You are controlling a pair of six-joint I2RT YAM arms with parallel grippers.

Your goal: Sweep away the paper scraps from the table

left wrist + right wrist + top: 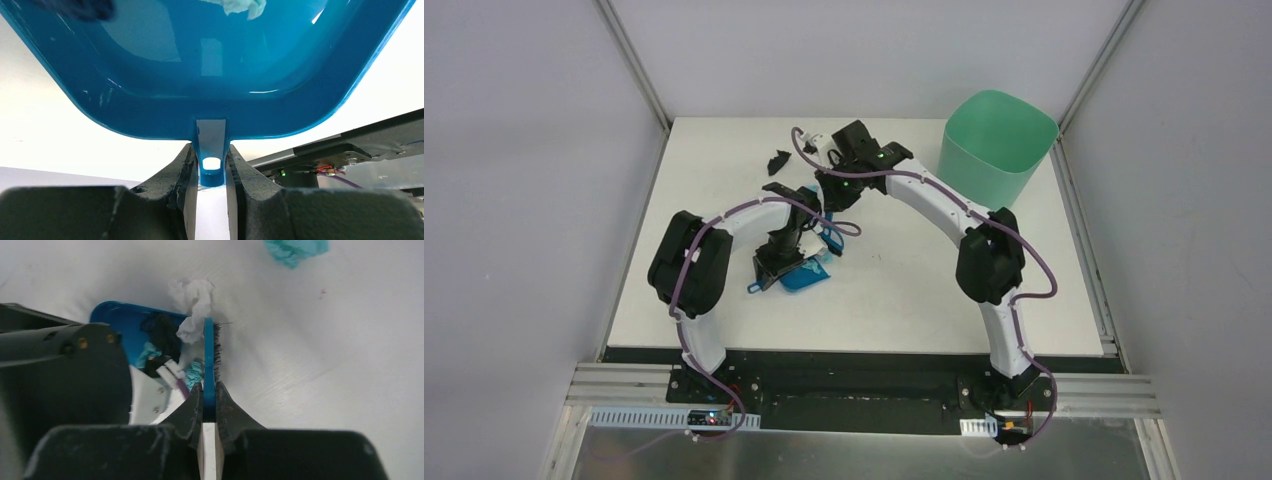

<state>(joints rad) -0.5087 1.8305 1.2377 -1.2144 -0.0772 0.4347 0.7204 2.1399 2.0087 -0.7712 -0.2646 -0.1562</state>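
You had the left hand (211, 157) clenched on the dustpan (210, 75) tab, right hand (209, 390) clenched on the brush (209, 345). A hard stroke could flick the white wad (192, 297) past the lip or pivot the dustpan on that thin tab. The paper scraps (160, 330) were crumpled, light: some in the dustpan, teal one (295, 249) loose on the counter (325, 365)

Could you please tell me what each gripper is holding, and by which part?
Left gripper: the blue dustpan, by its handle tab. Right gripper: the hand brush, by its blue handle.
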